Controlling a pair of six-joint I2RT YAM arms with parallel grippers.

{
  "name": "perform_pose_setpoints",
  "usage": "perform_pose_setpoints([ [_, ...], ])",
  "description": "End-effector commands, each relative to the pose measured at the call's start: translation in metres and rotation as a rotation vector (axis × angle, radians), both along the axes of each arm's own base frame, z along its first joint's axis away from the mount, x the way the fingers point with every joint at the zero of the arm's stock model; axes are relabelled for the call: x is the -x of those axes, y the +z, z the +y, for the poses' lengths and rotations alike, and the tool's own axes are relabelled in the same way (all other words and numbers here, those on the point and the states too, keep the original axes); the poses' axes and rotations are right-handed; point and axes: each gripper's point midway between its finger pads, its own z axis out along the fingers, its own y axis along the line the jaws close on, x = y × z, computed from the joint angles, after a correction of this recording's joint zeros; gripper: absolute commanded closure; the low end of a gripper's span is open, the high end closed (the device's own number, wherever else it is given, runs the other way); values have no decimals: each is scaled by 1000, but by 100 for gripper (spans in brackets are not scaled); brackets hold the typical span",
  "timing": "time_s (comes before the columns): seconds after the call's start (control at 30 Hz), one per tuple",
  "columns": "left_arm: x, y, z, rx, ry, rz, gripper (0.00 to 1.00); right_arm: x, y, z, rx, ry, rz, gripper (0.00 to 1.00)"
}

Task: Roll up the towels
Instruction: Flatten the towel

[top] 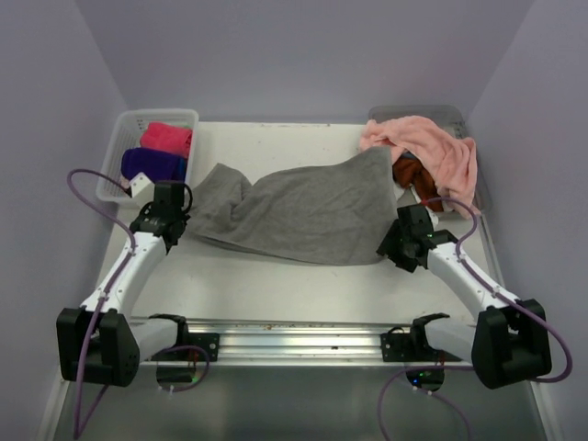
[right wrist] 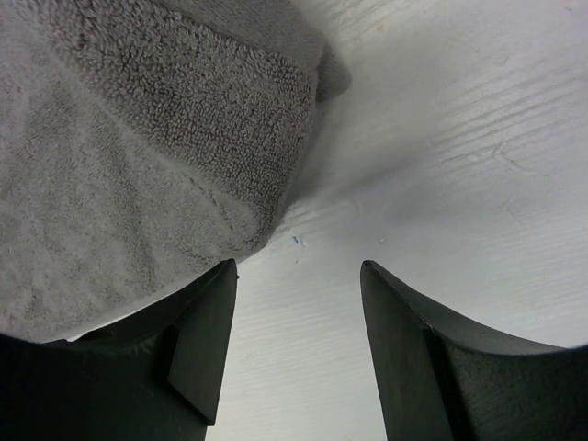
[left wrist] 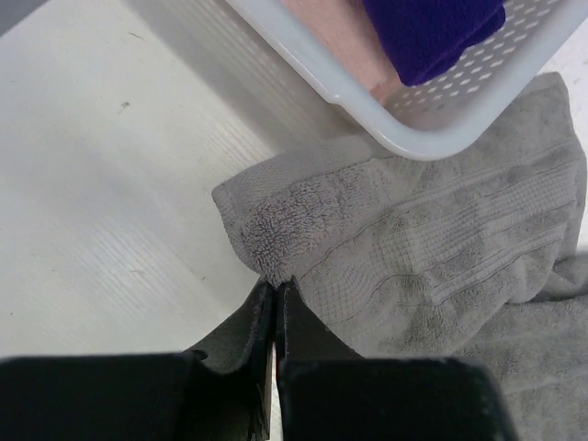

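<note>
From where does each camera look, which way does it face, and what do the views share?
Top external: above and behind the bases, facing down at the table; both arms show, the left end effector and right end effector at the grey towel.
Left wrist: on the left arm, looking along its shut fingers, which pinch the towel's edge beside the white basket.
Right wrist: on the right arm, looking down between its open fingers at the towel's corner.
Shared: all three show the grey towel.

spread towel (top: pixel 303 207) right of left basket (top: pixel 111 158), rolled towels (top: pixel 156 163) inside
</note>
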Motion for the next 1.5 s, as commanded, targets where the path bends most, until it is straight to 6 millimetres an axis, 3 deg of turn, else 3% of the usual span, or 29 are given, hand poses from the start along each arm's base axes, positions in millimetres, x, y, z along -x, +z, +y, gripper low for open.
perform_pose_setpoints([
  [0.0,8,17,20,-42,104,-41,100,-11,1,6,-33,-2,-20,39],
  [0.33,18,41,61,-72,219,-77,100,-30,-13,13,-46,6,-22,40],
  [0.67,14,45,66,-66,222,-83,100,-41,-30,26,-60,37,1,48],
  [0.8,12,42,60,-38,195,-81,100,-32,-28,18,-14,8,10,47],
  [0.93,11,40,57,-23,180,-79,100,-19,-14,5,22,-27,-37,35],
  [1.1,6,43,54,-19,154,-89,100,-1,-8,-1,36,-49,-30,33],
  [1.23,3,41,51,-5,139,-86,100,8,-3,15,-1,-27,-49,34],
  [1.37,-2,38,48,9,124,-87,100,10,-7,47,-86,14,-68,37],
  [1.47,-4,40,46,17,112,-92,100,3,-15,52,-95,9,-67,38],
])
